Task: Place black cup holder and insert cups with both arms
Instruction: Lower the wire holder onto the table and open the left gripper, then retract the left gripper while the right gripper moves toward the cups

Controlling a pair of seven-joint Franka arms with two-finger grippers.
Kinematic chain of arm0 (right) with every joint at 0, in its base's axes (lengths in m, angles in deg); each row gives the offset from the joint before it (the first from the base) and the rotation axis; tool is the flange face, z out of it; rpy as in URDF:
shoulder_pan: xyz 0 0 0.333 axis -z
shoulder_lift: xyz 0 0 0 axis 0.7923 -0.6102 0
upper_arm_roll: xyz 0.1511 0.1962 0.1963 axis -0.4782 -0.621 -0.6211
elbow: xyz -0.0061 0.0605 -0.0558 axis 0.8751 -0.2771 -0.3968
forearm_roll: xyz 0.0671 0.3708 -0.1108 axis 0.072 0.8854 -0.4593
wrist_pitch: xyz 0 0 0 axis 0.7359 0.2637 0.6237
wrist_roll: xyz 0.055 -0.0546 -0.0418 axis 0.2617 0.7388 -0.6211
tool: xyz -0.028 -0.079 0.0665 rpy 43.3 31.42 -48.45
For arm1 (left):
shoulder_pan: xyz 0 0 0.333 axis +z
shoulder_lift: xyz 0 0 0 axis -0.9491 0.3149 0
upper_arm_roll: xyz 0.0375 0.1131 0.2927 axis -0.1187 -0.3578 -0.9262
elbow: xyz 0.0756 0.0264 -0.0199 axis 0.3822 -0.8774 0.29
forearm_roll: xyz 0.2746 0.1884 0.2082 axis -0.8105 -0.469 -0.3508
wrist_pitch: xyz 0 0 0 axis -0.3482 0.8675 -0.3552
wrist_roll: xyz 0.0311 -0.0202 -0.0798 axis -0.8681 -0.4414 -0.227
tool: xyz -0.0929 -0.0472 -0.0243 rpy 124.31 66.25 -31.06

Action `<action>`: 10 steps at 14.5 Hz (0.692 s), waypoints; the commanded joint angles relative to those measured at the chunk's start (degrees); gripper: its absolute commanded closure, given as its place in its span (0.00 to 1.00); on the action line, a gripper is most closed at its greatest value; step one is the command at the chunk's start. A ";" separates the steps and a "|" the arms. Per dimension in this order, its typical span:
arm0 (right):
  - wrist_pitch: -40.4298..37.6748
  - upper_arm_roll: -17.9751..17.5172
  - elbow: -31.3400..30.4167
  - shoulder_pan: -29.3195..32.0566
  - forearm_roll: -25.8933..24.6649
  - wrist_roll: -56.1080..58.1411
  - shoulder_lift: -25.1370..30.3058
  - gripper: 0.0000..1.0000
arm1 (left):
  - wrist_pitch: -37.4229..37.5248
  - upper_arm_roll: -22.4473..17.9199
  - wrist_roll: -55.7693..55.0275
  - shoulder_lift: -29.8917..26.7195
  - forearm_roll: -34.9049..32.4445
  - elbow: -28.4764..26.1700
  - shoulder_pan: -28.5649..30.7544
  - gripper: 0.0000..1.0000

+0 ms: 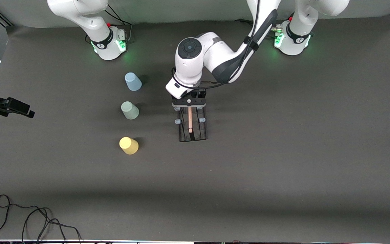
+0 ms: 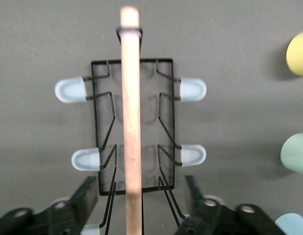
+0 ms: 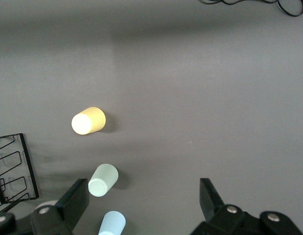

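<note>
My right claw (image 3: 141, 205) waits up high, wide open and empty. On the counter (image 1: 283, 162) stand three cups in a row: blue cup (image 1: 133, 81), green cup (image 1: 129, 110), yellow cup (image 1: 128, 145). At their 3 o'clock sits the black cup holder (image 1: 192, 124). My left claw (image 1: 189, 105) hangs over its handle, fingers apart, not gripping.

Black cable (image 1: 29, 220) coiled on grey table (image 1: 283, 152), nearest camera

Grey table (image 1: 283, 152) bears cup holder (image 1: 193, 130), three cups (image 1: 129, 110), cable (image 1: 39, 217).
</note>
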 commanded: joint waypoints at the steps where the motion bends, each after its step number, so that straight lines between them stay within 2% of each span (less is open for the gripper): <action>1: -0.76 0.27 -2.01 -0.49 0.60 -0.57 1.74 0.00 | 10.39 -0.38 -0.20 -1.75 0.51 4.98 1.35 0.00; 4: 1.69 0.18 -6.74 -0.75 1.21 -1.10 4.72 0.00 | 21.48 -0.37 8.38 -7.01 0.68 6.23 5.83 0.00; 7: 7.84 -0.17 -14.39 -2.93 2.09 -4.15 7.89 0.00 | 26.34 -0.38 13.49 -10.53 0.50 5.18 12.15 0.00; 10: 10.84 -0.09 -17.03 -8.30 2.09 -12.95 7.63 0.00 | 27.14 -0.73 16.31 -16.67 -3.17 -1.65 17.59 0.01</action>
